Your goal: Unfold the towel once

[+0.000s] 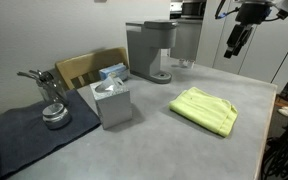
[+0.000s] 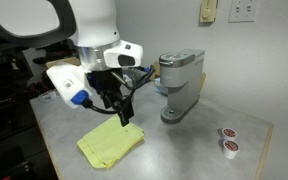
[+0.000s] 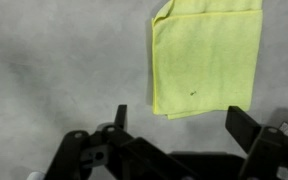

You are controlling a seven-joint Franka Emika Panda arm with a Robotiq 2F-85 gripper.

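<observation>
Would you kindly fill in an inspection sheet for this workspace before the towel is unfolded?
Surface: gray table, no spills seen.
Job's things: yellow towel, folded, lying flat.
Clutter: coffee machine, tissue box, two coffee pods, all apart from the towel.
Grippers: gripper open, raised over the table, not touching the towel.
Cables: black cable looped at the wrist.
Surroundings: wall switches behind the table.

Grey table (image 1: 164, 140), pale wall (image 2: 274, 70), perhaps a light switch (image 2: 242, 10).
</observation>
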